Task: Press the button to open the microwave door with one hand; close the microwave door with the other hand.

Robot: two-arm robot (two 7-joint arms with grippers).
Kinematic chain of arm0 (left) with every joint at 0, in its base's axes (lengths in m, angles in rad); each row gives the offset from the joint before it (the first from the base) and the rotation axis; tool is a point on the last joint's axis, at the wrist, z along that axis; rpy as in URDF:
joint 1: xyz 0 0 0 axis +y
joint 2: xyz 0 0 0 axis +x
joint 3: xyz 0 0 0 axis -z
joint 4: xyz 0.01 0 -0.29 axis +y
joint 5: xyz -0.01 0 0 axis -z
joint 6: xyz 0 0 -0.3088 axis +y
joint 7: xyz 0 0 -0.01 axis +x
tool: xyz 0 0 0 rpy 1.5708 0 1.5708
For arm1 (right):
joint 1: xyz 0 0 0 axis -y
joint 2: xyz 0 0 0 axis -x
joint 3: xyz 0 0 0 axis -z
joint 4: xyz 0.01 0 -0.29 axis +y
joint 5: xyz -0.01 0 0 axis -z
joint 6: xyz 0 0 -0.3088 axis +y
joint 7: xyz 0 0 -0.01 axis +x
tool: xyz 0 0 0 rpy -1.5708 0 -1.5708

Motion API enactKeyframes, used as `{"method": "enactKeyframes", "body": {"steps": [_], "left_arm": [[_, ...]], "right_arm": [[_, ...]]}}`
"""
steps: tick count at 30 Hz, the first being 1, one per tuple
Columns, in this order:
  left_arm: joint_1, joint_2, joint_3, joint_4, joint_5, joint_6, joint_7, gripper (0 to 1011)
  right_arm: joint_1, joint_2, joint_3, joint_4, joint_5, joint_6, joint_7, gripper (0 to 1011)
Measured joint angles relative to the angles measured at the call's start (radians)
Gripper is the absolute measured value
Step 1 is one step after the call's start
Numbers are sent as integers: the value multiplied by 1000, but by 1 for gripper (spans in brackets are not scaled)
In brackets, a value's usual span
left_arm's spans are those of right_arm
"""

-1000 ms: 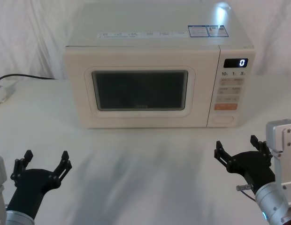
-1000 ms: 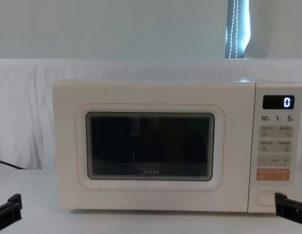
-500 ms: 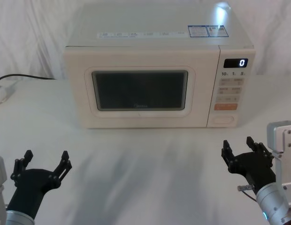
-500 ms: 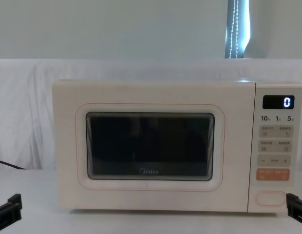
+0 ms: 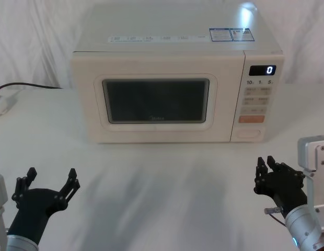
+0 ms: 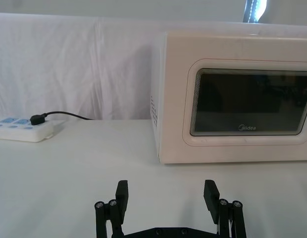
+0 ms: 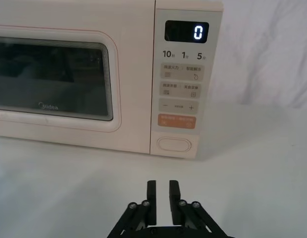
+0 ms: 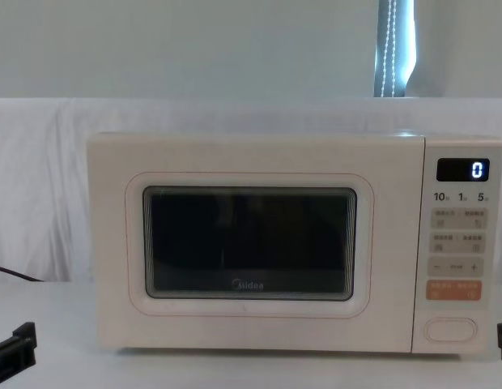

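Cream microwave door (image 5: 157,104) flush, right end effector (image 7: 162,191) nearly together, left end effector (image 6: 166,196) apart.

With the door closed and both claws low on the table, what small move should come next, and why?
Probably the right claw, its fingers nearly together, should advance toward the wide cream pill-shaped button. The cream microwave door with the dark window is shut, and this claw already faces the button with bare table between them. The open left claw waits low.

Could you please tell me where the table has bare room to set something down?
The widest free patch lies between the microwave door and the left gripper and right gripper. A narrower strip runs left of the microwave, bordered by the power strip and its cable.
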Motion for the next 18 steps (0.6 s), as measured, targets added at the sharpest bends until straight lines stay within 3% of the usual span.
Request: {"method": "enactKeyframes", "body": {"steps": [8,18], "left_arm": [[0,0,0,0,0,0,0,1001],[0,0,0,0,0,0,0,1001]], "right_arm": [[2,-7,2,1,-7,5,4,0],[40,-20,1,39,-1,13,20,0]]}}
